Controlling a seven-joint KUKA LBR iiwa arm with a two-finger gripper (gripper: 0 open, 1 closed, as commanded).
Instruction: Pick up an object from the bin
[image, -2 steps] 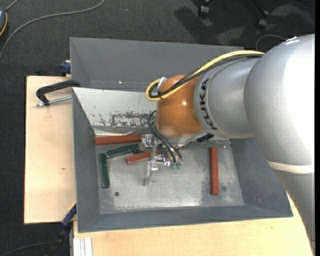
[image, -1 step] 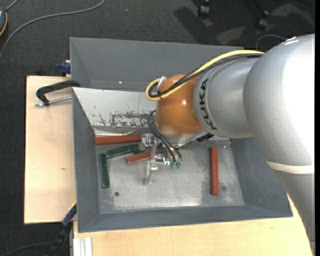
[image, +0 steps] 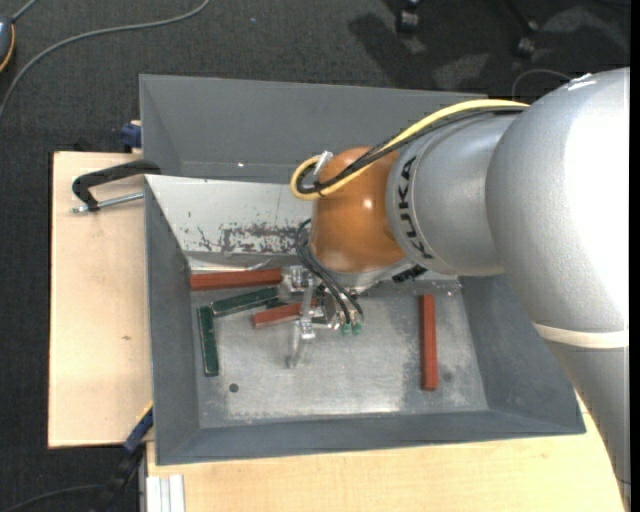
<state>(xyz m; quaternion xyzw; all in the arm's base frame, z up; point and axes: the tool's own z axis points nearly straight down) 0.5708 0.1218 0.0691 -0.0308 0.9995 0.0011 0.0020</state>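
The fingers (image: 300, 338) show as one narrow silver piece pointing down at the bin (image: 168, 330) floor, and whether they are apart or closed cannot be told, nor whether anything sits between them. The gripper (image: 295, 355) hangs left of the floor's middle, under the arm's orange cover (image: 350, 215). The nearest thing is a short red stick (image: 273, 318), lying almost flat at about 10 o'clock from the fingertips. Its right end runs up to the gripper's body, but contact cannot be confirmed. Just beyond it, also toward 10 o'clock, lies a dark green stick (image: 243, 301), slightly tilted. A longer red stick (image: 236, 281) lies at 11 o'clock along the far wall. A second green stick (image: 208, 341) lies lengthwise at 9 o'clock, near the left wall. Another red stick (image: 428, 342) lies lengthwise at 3 o'clock, well apart from the gripper.
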